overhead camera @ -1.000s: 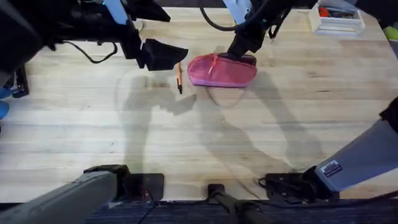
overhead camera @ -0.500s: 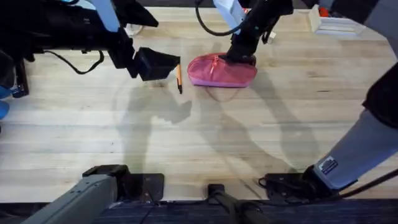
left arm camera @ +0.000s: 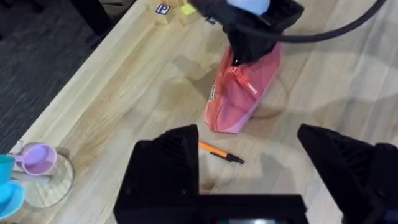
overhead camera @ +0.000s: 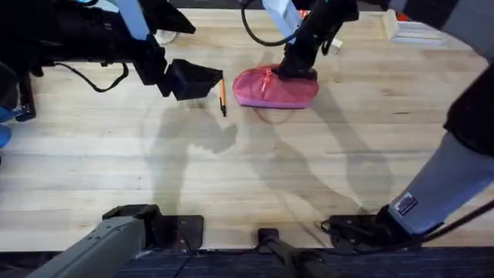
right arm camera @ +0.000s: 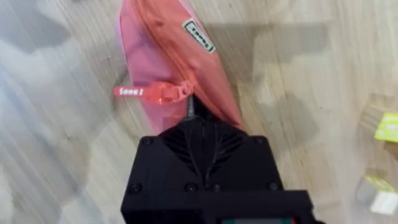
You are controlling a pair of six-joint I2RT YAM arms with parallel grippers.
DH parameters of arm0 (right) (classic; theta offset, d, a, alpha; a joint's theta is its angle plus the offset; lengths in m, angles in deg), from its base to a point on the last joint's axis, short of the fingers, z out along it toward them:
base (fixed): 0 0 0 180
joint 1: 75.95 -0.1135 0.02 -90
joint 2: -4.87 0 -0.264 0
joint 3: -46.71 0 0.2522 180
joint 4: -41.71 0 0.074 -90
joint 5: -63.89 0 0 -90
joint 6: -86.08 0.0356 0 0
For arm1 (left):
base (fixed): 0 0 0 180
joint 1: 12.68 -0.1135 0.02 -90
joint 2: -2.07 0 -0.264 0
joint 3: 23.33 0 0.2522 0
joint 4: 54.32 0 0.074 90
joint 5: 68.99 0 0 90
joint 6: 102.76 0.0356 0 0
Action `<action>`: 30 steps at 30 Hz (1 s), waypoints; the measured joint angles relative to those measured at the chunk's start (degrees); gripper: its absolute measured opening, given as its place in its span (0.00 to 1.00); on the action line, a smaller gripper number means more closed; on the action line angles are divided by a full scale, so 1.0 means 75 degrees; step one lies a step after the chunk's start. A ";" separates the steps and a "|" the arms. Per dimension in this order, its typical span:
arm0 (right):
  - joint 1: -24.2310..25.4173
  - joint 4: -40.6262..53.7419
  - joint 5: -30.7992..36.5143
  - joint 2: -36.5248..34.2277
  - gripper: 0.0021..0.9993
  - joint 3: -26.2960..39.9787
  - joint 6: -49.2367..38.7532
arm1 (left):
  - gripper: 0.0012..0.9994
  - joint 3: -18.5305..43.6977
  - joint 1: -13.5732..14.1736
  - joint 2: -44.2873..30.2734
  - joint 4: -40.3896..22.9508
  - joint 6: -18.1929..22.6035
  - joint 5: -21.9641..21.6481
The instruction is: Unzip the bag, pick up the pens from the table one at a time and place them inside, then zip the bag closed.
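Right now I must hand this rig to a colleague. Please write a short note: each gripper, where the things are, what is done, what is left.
Left gripper: open, empty, held above the table over the pen.
Right gripper: down on the top of the bag, shut on the zipper line beside the red pull tab.
The pen lies on the table beside the bag's end, not touching it.
Done: the bag is gripped. How far the zip is open cannot be told.
Left: finish unzipping, put the pen inside, zip the bag closed.

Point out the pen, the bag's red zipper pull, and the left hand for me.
pen (left arm camera: 221, 153): left wrist view, middle of its orange barrel.
zipper pull (right arm camera: 146, 92): right wrist view, its red tab.
left hand (left arm camera: 258, 171): left wrist view, midway between fingertips.
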 joint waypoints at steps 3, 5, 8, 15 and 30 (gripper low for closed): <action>0.0003 -0.0060 -0.0131 -0.0222 0.03 0.0000 0.0000 | 0.99 0.0000 0.0000 0.0000 0.0000 0.0000 0.0001; 0.0008 -0.0087 -0.0226 -0.0345 0.03 0.0000 0.0000 | 0.99 0.0000 0.0000 0.0000 0.0000 0.0000 -0.0001; 0.0020 -0.0089 -0.0294 -0.0427 0.03 0.0000 0.0000 | 0.99 0.0000 0.0000 0.0000 0.0000 0.0000 -0.0001; 0.0026 -0.0081 -0.0364 -0.0433 0.29 0.0000 0.0000 | 0.99 0.0000 0.0000 0.0000 0.0000 0.0000 -0.0001; 0.0026 0.0018 -0.0458 -0.0448 1.00 0.0000 -0.0169 | 0.99 0.0000 0.0000 0.0000 -0.0003 0.0000 -0.0001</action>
